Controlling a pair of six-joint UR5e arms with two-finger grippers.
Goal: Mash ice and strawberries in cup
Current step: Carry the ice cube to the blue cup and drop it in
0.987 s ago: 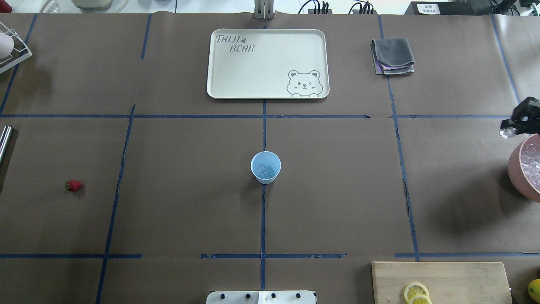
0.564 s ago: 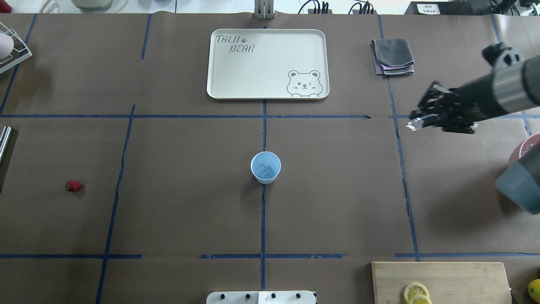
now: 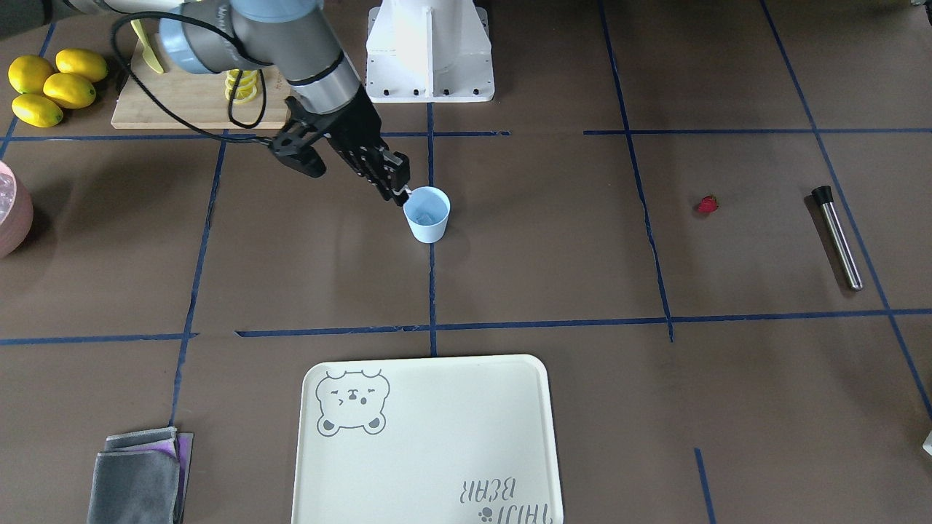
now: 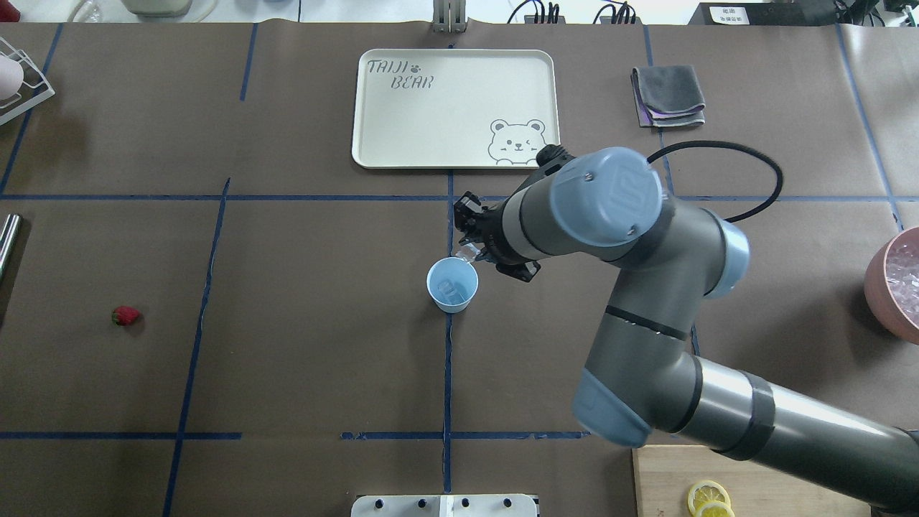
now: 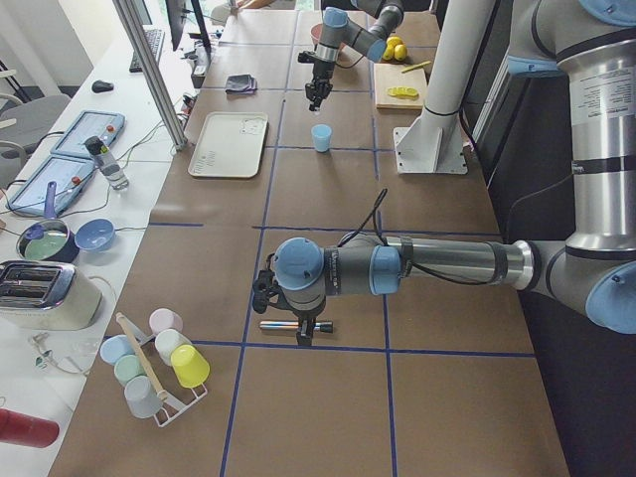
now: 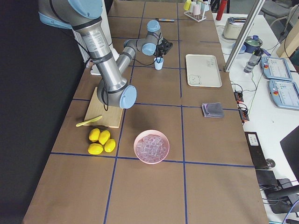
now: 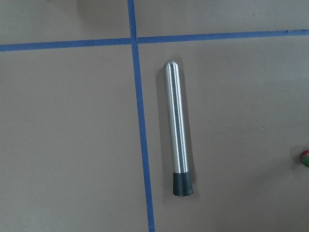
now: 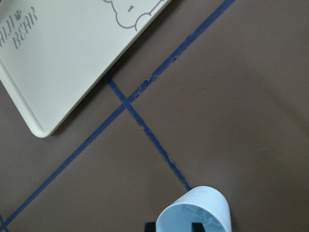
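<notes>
The pale-blue cup (image 4: 452, 285) stands upright at the table's middle, with a clear piece of ice (image 4: 451, 290) inside it. My right gripper (image 4: 468, 253) hovers at the cup's far-right rim, shut on another small piece of ice (image 4: 467, 251); in the front view its tips (image 3: 403, 195) sit just beside the cup (image 3: 427, 213). The strawberry (image 4: 126, 315) lies alone far to the left. My left gripper (image 5: 306, 333) shows only in the exterior left view, above a steel muddler (image 7: 177, 130); it is open.
A pink bowl (image 4: 882, 287) of ice sits at the right edge. A cream bear tray (image 4: 402, 129) and a folded grey cloth (image 4: 668, 95) lie at the back. A cutting board (image 4: 660, 488) with lemon slices is front right, with whole lemons (image 3: 51, 84) beside it.
My right arm has swung left from the pink bowl to the cup's rim, carrying the ice piece. The cup and strawberry have not moved.
</notes>
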